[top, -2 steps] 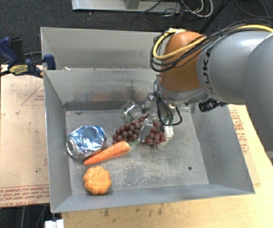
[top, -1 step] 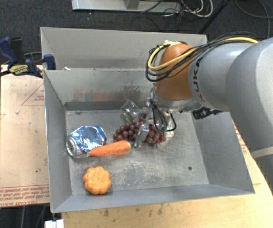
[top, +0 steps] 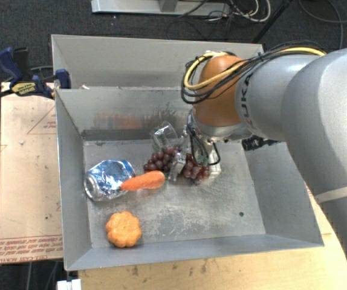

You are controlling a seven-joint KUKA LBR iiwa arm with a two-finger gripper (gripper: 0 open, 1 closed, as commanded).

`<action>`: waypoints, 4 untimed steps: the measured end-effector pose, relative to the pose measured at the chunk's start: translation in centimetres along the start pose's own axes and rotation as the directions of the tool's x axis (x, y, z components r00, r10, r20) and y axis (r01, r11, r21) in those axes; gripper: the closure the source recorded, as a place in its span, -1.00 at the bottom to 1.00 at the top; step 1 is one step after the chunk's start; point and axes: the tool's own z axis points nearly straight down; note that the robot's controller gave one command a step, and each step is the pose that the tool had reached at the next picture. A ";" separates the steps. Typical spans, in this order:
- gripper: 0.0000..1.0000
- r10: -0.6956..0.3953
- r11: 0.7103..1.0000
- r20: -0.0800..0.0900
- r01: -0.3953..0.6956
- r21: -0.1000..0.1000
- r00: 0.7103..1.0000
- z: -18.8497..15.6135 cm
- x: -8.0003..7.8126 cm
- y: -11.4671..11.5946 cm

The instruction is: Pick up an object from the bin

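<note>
My gripper (top: 199, 151) is down in the middle of the bin, right over the right end of a bunch of dark purple grapes (top: 163, 160). The grapes stretch from the bin's centre to just under the gripper. A small clear plastic cup (top: 163, 135) lies on its side just behind the grapes, left of the gripper. An orange carrot (top: 144, 182) lies in front of the grapes, pointing left.
A crushed silver and blue can (top: 107, 178) lies at the left, touching the carrot's tip. An orange pumpkin-shaped thing (top: 124, 229) sits near the front left corner. The arm with its orange cover and cables hangs over the bin's right back part.
</note>
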 end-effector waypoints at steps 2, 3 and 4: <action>1.00 0.003 1.000 -0.005 -0.003 0.002 1.000 -0.6 0.1 0.1; 1.00 0.003 1.000 -0.013 -0.003 0.004 1.000 -1.3 0.3 0.1; 1.00 0.002 1.000 -0.016 -0.002 0.004 1.000 -2.1 0.3 0.1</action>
